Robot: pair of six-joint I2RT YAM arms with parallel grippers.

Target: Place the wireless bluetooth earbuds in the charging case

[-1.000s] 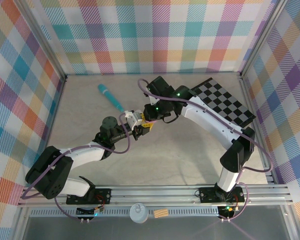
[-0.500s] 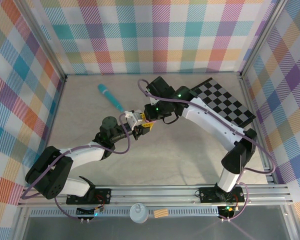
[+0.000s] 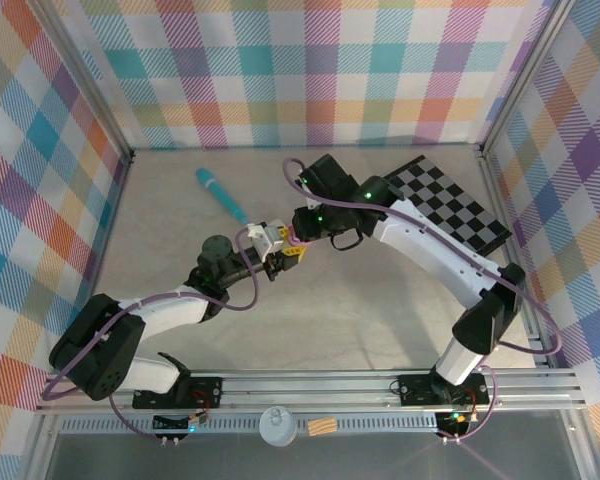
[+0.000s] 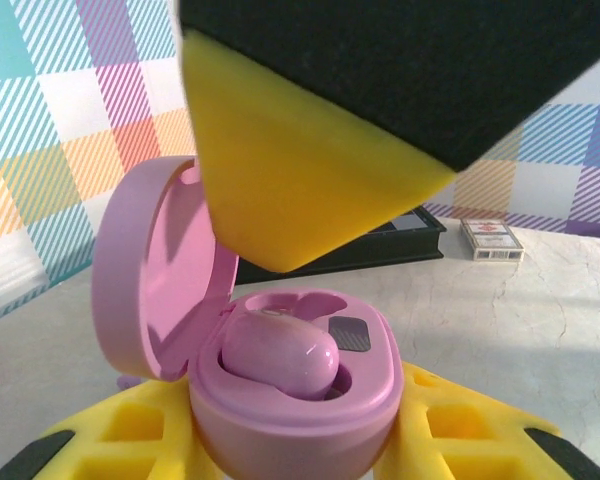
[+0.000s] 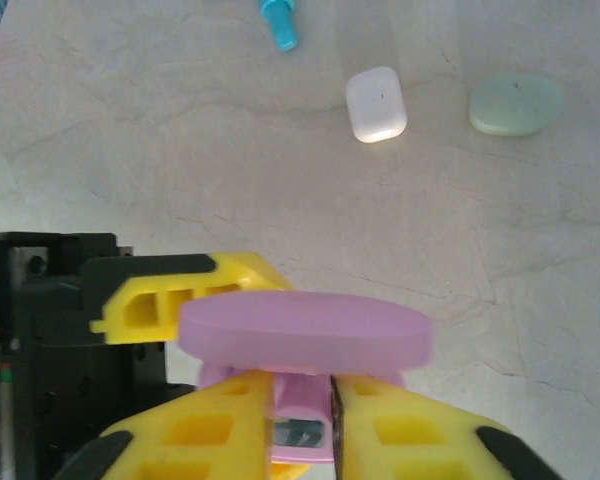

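A purple charging case (image 4: 365,395) with its lid (image 4: 140,270) swung open is clamped between the yellow fingers of my left gripper (image 4: 295,445). One purple earbud (image 4: 280,355) lies tilted in the case's left well; the other well is empty. My right gripper (image 5: 302,400) hovers just above the case, its jaws slightly apart with nothing between them. One of its fingertips (image 4: 300,180) hangs over the earbud. From the right wrist the lid (image 5: 305,330) shows edge-on. In the top view both grippers (image 3: 273,255) (image 3: 298,238) meet at mid-table.
A white case (image 5: 376,104) and a pale green case (image 5: 516,103) lie on the table beyond. A teal stick (image 3: 221,195) lies at the back left. A checkerboard (image 3: 450,205) sits at the back right, a small card box (image 4: 492,238) beside it.
The right gripper has drawn back slightly from the case toward the back right. The left arm holds still.
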